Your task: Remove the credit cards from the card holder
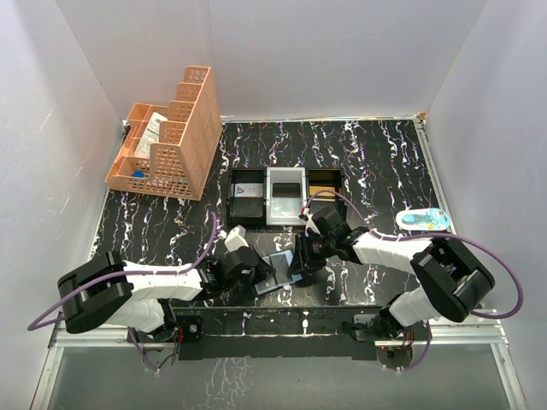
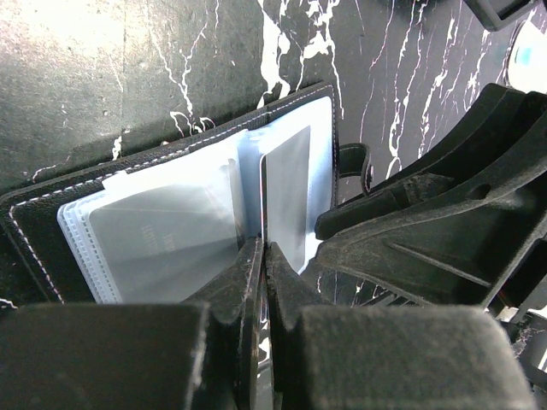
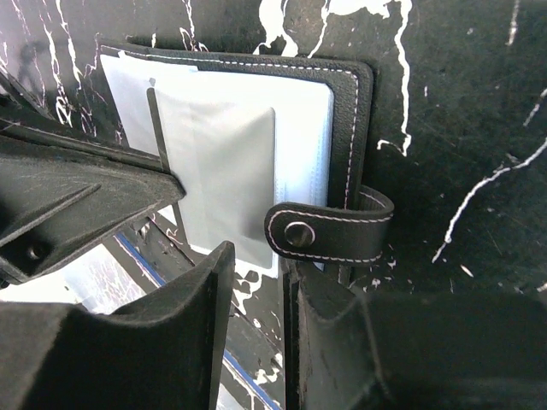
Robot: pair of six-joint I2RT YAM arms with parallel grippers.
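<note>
Left claw (image 2: 263, 269) was closed almost to nothing at the fold of the card holder (image 2: 197, 175), seemingly pinching one thin clear leaf and keeping it raised. The right claw (image 3: 259, 299) sat at the holder's other edge, beside the snap strap (image 3: 329, 232). Its fingers stood a narrow gap apart with nothing between them, only table (image 1: 376, 162) showing through.

The holder lay spread open on the table between the two claws, with the black-and-white tray (image 1: 269, 195) just beyond it. At least one grey card (image 2: 158, 231) sat in the stacked sleeves to the left of the fold, and another (image 2: 286, 192) sat in the sleeve to its right. None lay loose around the holder, but some lay in the tray, so I judged the work to be at a later extraction: holder opened and steadied, some cards already out.

The next move probably called for the right claw to catch a card's exposed edge and slide it along its pocket while the left held the leaf firm. The slick plastic could drag the whole holder along.

Faint embossed marks on the left-hand card were too blurred to read, and no brand showed on the holder or strap.
</note>
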